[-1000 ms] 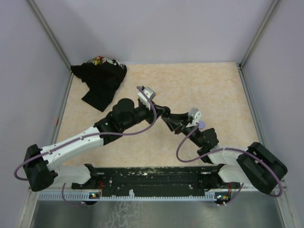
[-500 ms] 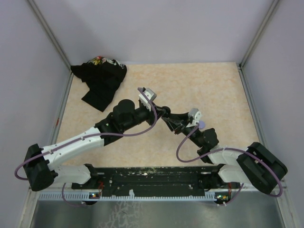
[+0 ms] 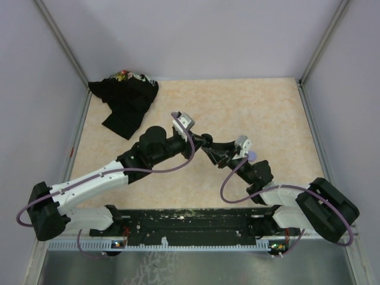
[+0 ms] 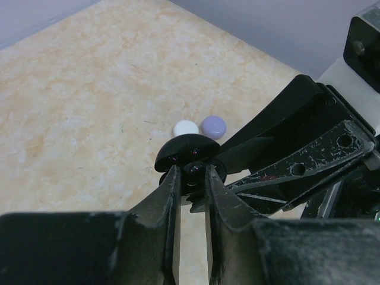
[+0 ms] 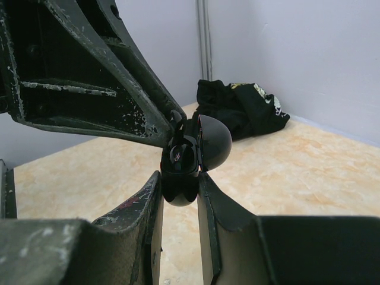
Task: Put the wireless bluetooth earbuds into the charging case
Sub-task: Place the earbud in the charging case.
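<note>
The left jaws, their fingers drawn almost together, appeared clenched on a small dark earbud at the very tips, though the piece was too small and dark to make out fully. It sat right against the open mouth of the black charging case. The right jaws grasped the case by its lower half between both fingers, with the domed lid swung back and the case raised off the desk near its middle. The two arms met tip to tip there.

On the desk just beyond, a round white piece and a round lavender piece lay side by side, apart from both arms. A crumpled black cloth lay in the far left corner.

The step in hand looked to be seating the dark earbud in its well. The next move would call for a short, straight push into the recess with the case held steady. Release should come only once the earbud sat flush, as a skewed entry could tip it out onto the desk.
</note>
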`<state>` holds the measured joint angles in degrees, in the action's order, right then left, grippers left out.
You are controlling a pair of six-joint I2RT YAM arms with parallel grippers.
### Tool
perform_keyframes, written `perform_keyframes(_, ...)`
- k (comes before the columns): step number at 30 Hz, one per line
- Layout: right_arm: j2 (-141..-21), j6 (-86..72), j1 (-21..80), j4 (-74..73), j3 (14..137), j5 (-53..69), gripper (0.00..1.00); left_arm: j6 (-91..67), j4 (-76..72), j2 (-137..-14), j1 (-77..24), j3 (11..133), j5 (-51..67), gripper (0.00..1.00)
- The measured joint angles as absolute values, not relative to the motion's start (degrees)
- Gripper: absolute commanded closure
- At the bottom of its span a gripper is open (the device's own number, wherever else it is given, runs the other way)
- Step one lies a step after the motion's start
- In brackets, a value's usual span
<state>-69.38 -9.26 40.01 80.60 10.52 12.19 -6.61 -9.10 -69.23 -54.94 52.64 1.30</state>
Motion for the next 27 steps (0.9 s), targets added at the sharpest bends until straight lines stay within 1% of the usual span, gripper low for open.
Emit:
perform_keyframes(10, -68.58, -9.74, 40.01, 80.34, 10.50, 12.73, 1.00, -1.41, -9.93, -67.55, -54.92, 50.41, 5.13, 0.72)
perform_keyframes(14, -68.25, -9.91, 40.01, 80.29, 10.48, 12.73, 1.00, -0.32, -10.39, -67.53, -54.94, 50.39, 5.85, 0.69)
perform_keyframes(19, -68.25, -9.93, 40.01, 80.18, 10.48, 12.71, 1.00, -0.43, -10.74, -67.48, -55.05, 50.19, 6.15, 0.61)
perform_keyframes(27, -68.25, -10.13, 40.01, 80.09, 10.48, 12.73, 1.00, -1.78, -10.72, -67.26, -55.42, 49.95, 5.30, 0.57)
